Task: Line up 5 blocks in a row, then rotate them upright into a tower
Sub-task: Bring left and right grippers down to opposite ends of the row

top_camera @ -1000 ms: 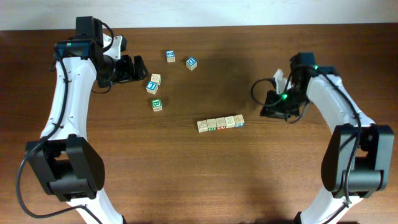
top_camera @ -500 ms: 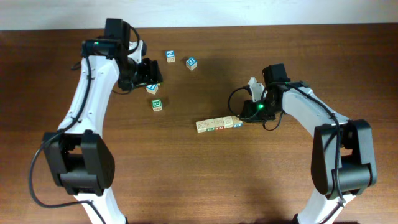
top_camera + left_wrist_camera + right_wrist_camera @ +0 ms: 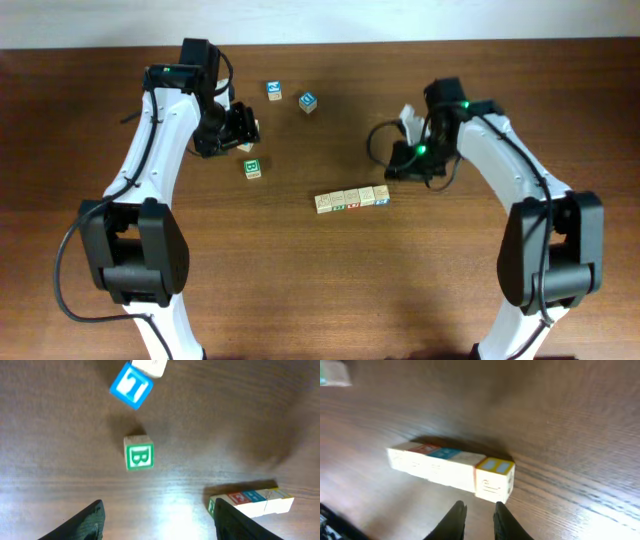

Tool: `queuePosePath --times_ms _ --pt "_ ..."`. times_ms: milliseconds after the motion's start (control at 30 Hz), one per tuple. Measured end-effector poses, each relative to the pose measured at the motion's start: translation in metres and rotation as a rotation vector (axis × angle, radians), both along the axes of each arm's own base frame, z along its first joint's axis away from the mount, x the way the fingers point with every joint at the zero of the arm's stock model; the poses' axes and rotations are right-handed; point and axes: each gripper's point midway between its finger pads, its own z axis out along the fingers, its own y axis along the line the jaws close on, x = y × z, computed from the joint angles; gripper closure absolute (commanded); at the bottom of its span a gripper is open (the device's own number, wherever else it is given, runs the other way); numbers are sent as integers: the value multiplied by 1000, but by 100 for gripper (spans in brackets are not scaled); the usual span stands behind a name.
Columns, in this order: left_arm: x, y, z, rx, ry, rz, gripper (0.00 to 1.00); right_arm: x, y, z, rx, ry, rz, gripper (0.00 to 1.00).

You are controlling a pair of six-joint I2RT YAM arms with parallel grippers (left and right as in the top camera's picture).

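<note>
The left hand (image 3: 157, 510) hangs over the tabletop (image 3: 300, 290) with its fingers spread wide and nothing between them, a spread that leaves room to drop around a single cube. Just ahead of it a loose block with a green B (image 3: 139, 453) sits alone, apart from its neighbours, so it looks the easiest one to take and turn. A blue-faced block (image 3: 131, 387) lies farther out, touching a pale one at the frame's edge. The right hand (image 3: 477, 510) is empty and nearly closed, with only a slim gap between its fingers. It is poised just beside the yellow-marked end block (image 3: 494, 477) of the row of five blocks (image 3: 447, 464), which lie face to face in a straight line between the arms. Fingers that narrow cannot straddle a cube, so they probably serve to nudge the end one.
</note>
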Motion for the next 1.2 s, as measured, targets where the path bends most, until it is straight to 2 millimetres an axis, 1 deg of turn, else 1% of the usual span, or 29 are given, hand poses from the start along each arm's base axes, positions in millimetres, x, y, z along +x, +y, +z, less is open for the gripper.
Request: queuePosePath --times_ms 33,100,133,167,200,233,333,367,467,533,600,667,767,833,967,1067,1200 --pt "-4 -1 -1 0 19 9 49 -1 -1 4 0 7 -5 80" --pt "-15 -12 -10 7 61 10 83 -8 -9 0 -7 49 -21 81" --pt "-23 -21 -18 9 86 1 96 -10 -14 -3 -8 59 -28 82" --pt "-29 -30 -27 11 102 -14 100 -12 -18 -7 -10 66 -30 82" --pt "-38 -41 -36 13 124 -37 100 -15 -22 -12 -11 69 -25 82" --pt "-53 -57 -51 20 157 -74 100 -17 -26 -18 -19 75 -30 82" --pt "-69 -78 -71 25 179 -101 100 -14 -30 -25 -29 51 -25 83" --pt "-78 -84 -81 29 198 -106 100 -15 -31 -29 -33 49 -25 83" --pt "-87 -96 -99 25 195 -99 100 -16 -31 -33 -36 55 -25 83" --pt "-86 -101 -107 15 174 -90 100 -17 -31 -35 -37 61 -25 83" --pt "-80 -105 -110 -2 144 -81 100 -17 -31 -37 -38 65 -25 83" --pt "-70 -111 -109 -26 104 -69 100 -17 -31 -37 -38 66 -25 83" --pt "-66 -117 -107 -59 91 -65 100 -17 -31 -37 -38 67 -24 85" --pt "-67 -121 -107 -71 94 -68 100 -18 -31 -38 -38 71 -29 87" --pt "-71 -129 -105 -105 109 -82 100 -19 -32 -38 -38 92 -58 87" --pt "-76 -131 -104 -120 129 -86 100 -19 -32 -40 -37 101 -72 87" --pt "-76 -133 -104 -128 128 -88 100 -20 -32 -48 -40 124 -76 88"
